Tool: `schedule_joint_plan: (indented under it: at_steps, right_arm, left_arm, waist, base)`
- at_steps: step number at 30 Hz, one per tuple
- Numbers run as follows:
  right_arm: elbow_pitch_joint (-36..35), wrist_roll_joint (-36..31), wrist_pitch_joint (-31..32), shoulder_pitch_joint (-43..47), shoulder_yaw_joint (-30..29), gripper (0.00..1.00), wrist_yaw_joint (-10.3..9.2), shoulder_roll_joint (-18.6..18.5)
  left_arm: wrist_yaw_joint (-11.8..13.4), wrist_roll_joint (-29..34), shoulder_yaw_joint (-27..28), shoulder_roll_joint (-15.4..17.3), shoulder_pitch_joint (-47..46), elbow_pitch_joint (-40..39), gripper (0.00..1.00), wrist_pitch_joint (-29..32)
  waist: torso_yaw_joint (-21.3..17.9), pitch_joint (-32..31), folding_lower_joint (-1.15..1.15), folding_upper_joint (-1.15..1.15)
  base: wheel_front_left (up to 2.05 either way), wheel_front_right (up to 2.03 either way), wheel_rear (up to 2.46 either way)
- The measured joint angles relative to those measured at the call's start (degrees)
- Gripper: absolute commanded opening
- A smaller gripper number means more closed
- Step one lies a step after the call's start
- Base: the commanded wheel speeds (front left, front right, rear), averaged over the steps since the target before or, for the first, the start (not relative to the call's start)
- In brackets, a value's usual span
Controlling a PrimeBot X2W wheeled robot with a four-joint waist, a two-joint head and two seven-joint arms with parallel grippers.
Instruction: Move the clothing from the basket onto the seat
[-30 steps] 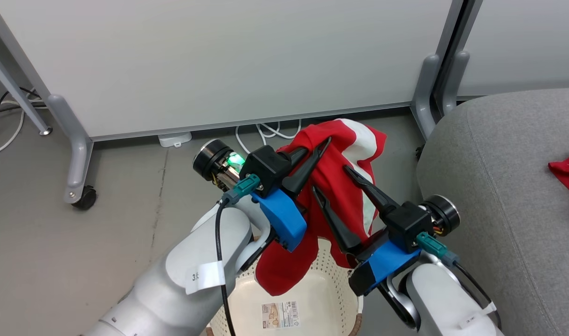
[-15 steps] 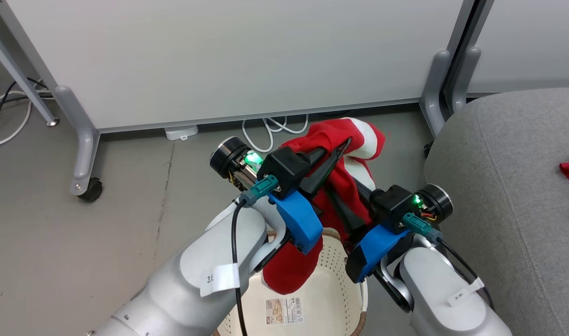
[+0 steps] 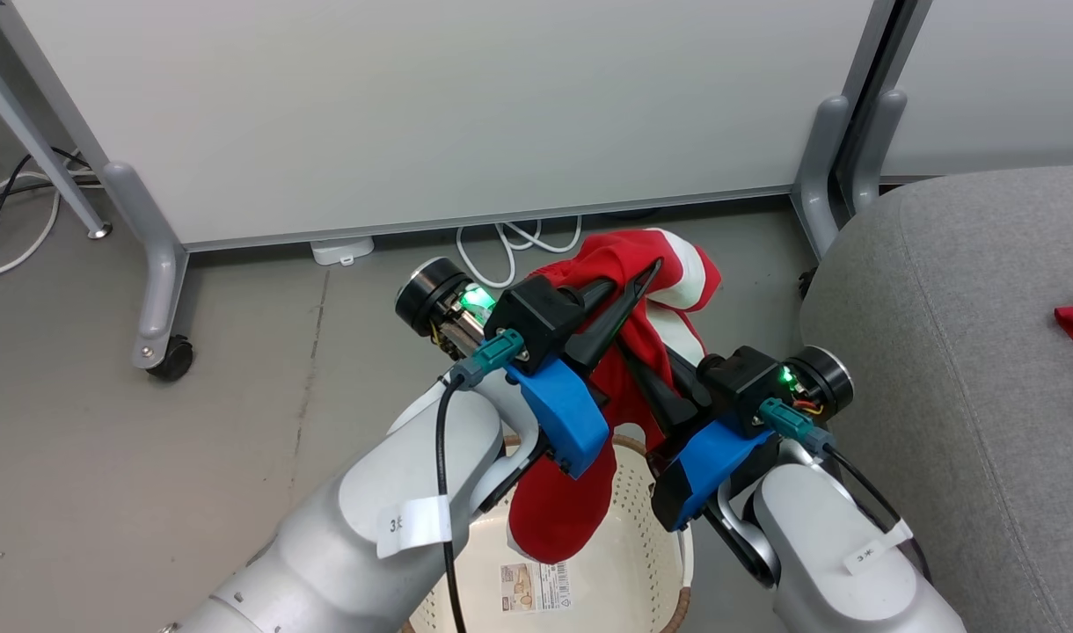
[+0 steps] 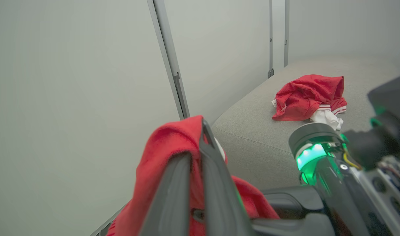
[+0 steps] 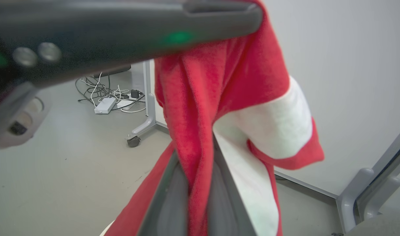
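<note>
Both grippers hold the red garment with a broad white stripe (image 3: 673, 259) above the cream perforated basket (image 3: 638, 519), and its lower end hangs down into it. My left gripper (image 3: 646, 277) is shut on the garment's upper fold (image 4: 173, 141). Just below and to the right, my right gripper (image 3: 633, 360) is shut on the same cloth (image 5: 269, 127), which runs up between its fingers (image 5: 173, 193). The basket's paper label (image 3: 536, 587) shows on its floor. The plain red garment (image 4: 306, 95) lies crumpled on the grey seat (image 3: 959, 352).
White partition panels on grey legs stand behind, with a caster (image 3: 169, 360) at the left. Loose white cables (image 3: 510, 242) and a small white box (image 3: 341, 251) lie on the grey floor under the panel. The seat's rounded edge is close beside my right arm.
My right gripper's fingers, spread apart a second ago, have shut on the striped garment and drawn nearer the left gripper. The head camera shifted slightly. The garment's tail now hangs a little lower.
</note>
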Motion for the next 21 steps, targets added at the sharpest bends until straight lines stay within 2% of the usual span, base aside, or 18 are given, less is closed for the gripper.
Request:
schedule_joint_plan:
  at_steps: [4,5,6,21]
  right_arm:
    - [0.08,0.34,0.00,-0.04,-0.12,0.00,0.00,0.00]
    - [0.08,0.38,0.00,-0.04,-0.13,0.00,0.00,0.00]
    - [0.07,0.40,0.00,-0.04,-0.19,0.00,0.00,0.00]
    - [-0.58,1.58,0.00,-0.51,-1.78,0.00,0.00,0.01]
  left_arm:
    - [0.00,0.00,0.05,0.01,0.00,0.02,0.00,0.00]
    - [0.00,-0.03,0.15,-0.01,0.00,0.16,0.08,0.00]
    - [0.00,-0.36,0.42,-0.02,0.01,0.49,1.00,0.00]
    - [0.00,0.23,0.16,-0.48,0.24,1.36,1.00,-0.02]
  waist:
    - [0.00,0.04,0.00,0.00]
    - [0.00,0.06,0.00,0.00]
    - [0.00,0.08,0.00,0.00]
    - [-0.58,1.67,0.00,0.00]
  base:
    - [0.00,0.00,0.00]
    - [0.00,0.00,0.00]
    - [0.00,0.00,0.00]
    - [0.00,0.00,0.00]
